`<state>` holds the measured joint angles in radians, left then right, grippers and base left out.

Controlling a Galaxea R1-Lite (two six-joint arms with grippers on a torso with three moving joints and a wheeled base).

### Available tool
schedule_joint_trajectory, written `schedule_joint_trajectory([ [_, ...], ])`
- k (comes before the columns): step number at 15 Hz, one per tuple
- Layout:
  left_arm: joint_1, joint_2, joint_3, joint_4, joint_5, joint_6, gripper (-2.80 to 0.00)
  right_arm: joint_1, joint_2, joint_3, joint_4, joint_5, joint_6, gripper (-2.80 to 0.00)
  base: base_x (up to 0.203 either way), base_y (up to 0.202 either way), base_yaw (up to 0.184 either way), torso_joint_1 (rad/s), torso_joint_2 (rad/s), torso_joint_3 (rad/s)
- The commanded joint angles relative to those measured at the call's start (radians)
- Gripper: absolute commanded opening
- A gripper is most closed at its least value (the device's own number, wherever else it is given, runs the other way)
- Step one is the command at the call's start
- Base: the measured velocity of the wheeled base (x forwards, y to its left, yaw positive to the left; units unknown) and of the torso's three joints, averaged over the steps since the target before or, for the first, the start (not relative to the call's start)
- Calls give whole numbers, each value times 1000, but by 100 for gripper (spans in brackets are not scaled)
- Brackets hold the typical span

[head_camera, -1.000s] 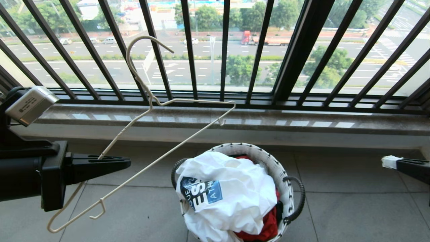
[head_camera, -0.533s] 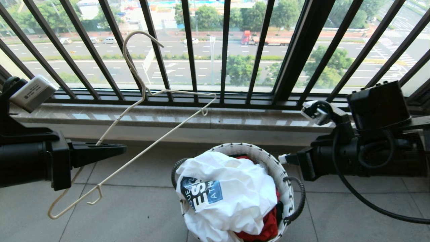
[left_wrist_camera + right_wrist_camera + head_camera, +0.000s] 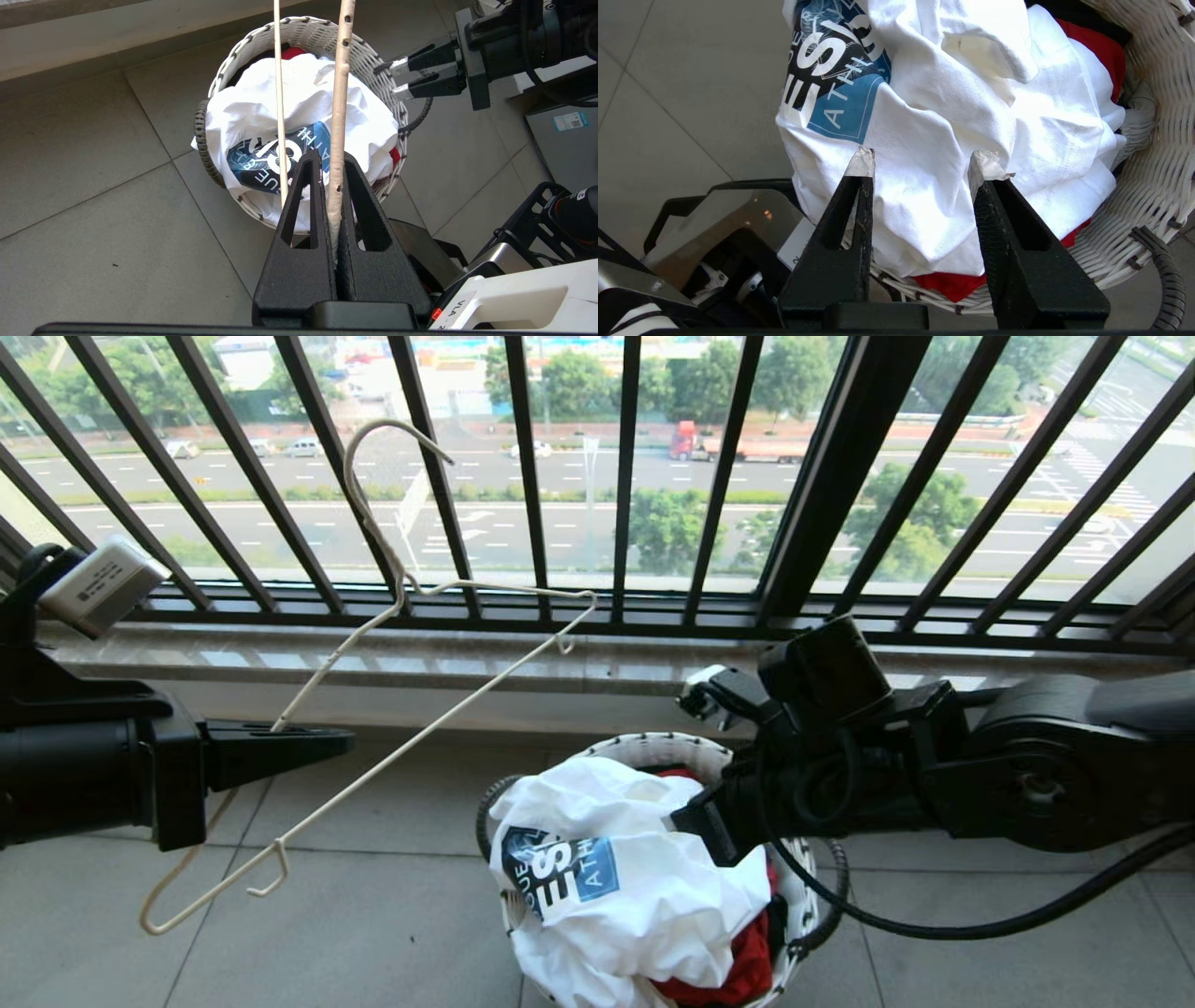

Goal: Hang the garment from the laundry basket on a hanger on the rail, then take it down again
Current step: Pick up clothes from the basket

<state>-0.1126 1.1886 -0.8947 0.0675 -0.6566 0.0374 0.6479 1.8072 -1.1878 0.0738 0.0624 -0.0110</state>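
Risk here is the right claw (image 3: 920,161), fingers apart just above the white T-shirt (image 3: 644,887), snagging the red garment (image 3: 738,966) underneath too, since both are bunched together in the woven laundry basket (image 3: 667,747) on the floor. Left claw (image 3: 280,745) is clamping the cream wire hanger (image 3: 411,751) off to the side, hook dangling near the window bars (image 3: 523,476).

White T-shirt (image 3: 644,887) bears a dark blue emblem with white lettering; woven basket (image 3: 672,747) white; hanger (image 3: 420,747) cream; red cloth (image 3: 738,971) beneath.
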Motion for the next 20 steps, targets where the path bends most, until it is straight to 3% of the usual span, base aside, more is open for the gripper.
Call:
schedule_joint_trajectory([
  [1, 5, 8, -1, 0, -3, 1, -280, 6, 76, -24, -35, -2, -6, 0, 0, 0, 0, 0, 0, 0],
  [6, 4, 17, 0, 0, -5, 1, -280, 8, 144, 9, -229, -52, -6, 0, 0, 0, 0, 0, 0, 0],
  [11, 5, 19, 0, -2, -4, 2, -280, 54, 178, 26, -295, -53, -3, 0, 0, 0, 0, 0, 0, 0],
  [15, 4, 13, 0, 0, -6, 1, -280, 99, 239, 62, -519, -88, 13, 0, 0, 0, 0, 0, 0, 0],
  [20, 5, 11, -1, -2, -5, 1, -280, 119, 389, 65, -818, -202, 8, 0, 0, 0, 0, 0, 0, 0],
])
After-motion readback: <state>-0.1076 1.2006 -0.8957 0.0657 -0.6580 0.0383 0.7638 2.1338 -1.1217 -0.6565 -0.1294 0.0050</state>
